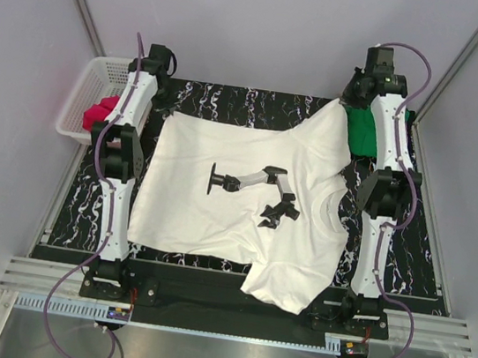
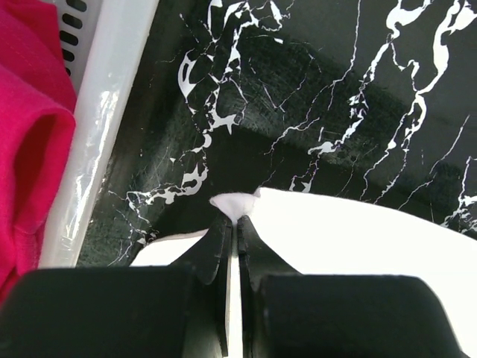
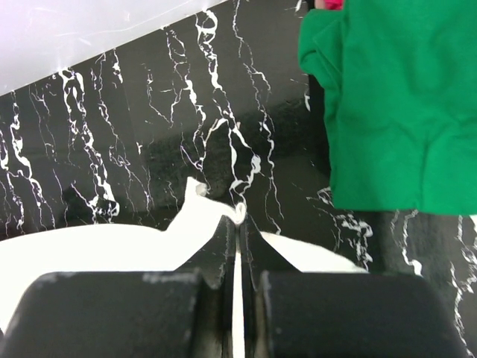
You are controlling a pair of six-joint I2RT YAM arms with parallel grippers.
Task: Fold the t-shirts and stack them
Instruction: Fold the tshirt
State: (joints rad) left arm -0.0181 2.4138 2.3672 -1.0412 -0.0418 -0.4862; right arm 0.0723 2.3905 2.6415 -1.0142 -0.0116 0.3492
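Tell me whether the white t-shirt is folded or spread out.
Spread out: the white t-shirt lies open across the table, far edge pinched by the left gripper and right gripper.

white t-shirt [image 1: 190,212] spread out, green t-shirt [image 1: 365,134] beside

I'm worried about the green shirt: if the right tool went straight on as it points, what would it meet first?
Likely the bare marbled table, though depth is unclear. The green t-shirt lies beside the line of the right tool.

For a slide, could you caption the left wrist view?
Left gripper pinching white cotton t-shirt beside white plastic basket.
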